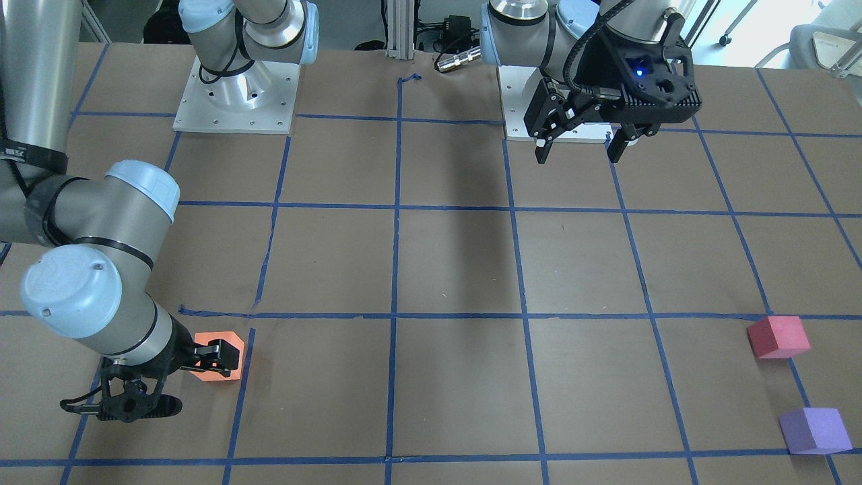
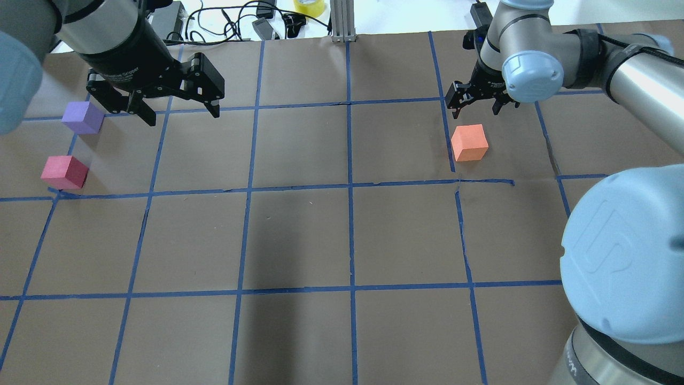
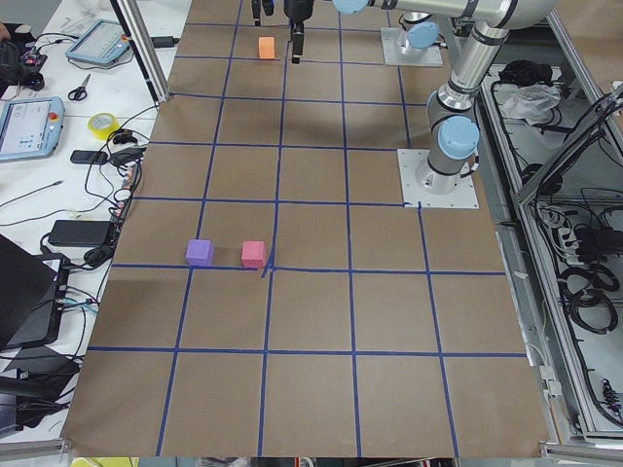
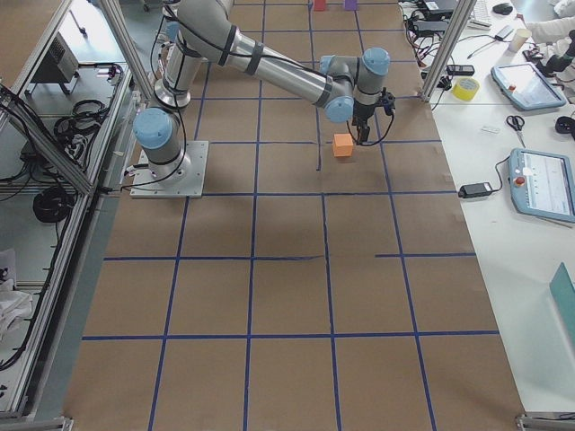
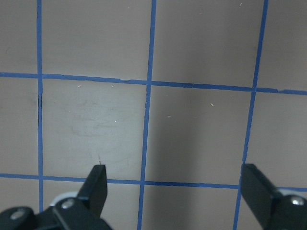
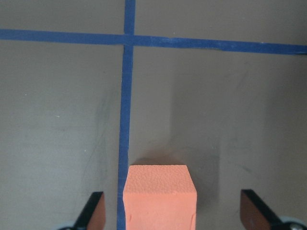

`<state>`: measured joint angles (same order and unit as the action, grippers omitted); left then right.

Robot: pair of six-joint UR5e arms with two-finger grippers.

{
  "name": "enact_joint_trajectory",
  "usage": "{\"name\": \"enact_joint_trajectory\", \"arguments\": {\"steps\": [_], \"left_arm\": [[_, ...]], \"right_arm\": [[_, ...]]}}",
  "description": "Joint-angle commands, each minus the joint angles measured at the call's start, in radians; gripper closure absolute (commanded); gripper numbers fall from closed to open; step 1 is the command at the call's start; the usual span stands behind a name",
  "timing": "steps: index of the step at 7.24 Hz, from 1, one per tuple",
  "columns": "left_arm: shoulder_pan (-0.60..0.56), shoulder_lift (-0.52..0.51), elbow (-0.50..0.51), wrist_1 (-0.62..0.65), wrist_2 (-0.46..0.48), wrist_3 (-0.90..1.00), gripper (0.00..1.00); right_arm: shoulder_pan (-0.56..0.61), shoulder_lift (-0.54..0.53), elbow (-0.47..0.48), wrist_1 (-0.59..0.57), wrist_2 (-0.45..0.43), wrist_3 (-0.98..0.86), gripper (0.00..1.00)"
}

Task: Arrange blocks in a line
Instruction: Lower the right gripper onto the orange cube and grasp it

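Note:
The orange block (image 2: pixel 469 142) sits on the brown table at the right. My right gripper (image 2: pixel 477 107) is open, just above it on its far side. In the right wrist view the orange block (image 6: pixel 160 196) lies between the wide-open fingers (image 6: pixel 93 213) without touching them. The red-pink block (image 2: pixel 64 172) and the purple block (image 2: pixel 82 117) sit side by side at the far left. My left gripper (image 2: pixel 181 115) is open and empty, raised above the table to the right of the purple block. The left wrist view shows only bare table between its fingers (image 5: pixel 98 184).
Blue tape (image 2: pixel 348 187) marks a grid on the table. A metal post (image 2: pixel 342 21), cables and a yellow tape roll (image 2: pixel 309 6) lie along the far edge. The arm bases (image 1: pixel 236 94) stand on the robot's side. Tablets (image 3: pixel 29 126) lie on a side bench.

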<state>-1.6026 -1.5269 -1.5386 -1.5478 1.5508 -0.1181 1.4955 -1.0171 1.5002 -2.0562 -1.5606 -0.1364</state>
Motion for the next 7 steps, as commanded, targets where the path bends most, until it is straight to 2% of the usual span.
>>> {"name": "enact_joint_trajectory", "arguments": {"steps": [1,4,5,6,7], "left_arm": [[0.000,0.001,0.000,0.000,0.002,0.000,0.00],[0.000,0.001,0.000,0.000,0.000,0.000,0.00],[0.000,0.001,0.000,0.000,0.000,0.000,0.00],[0.000,0.001,0.002,0.000,0.000,0.000,0.00],[0.001,0.001,0.000,0.000,0.000,0.000,0.00]], "right_arm": [[0.005,0.018,0.043,0.004,-0.012,0.047,0.00],[0.006,0.015,0.081,-0.007,-0.016,0.047,0.00],[0.006,0.018,0.075,-0.013,-0.013,0.043,0.18],[0.006,0.020,0.075,-0.018,-0.013,0.043,0.44],[0.006,0.023,0.080,-0.018,-0.012,0.044,0.61]]}}
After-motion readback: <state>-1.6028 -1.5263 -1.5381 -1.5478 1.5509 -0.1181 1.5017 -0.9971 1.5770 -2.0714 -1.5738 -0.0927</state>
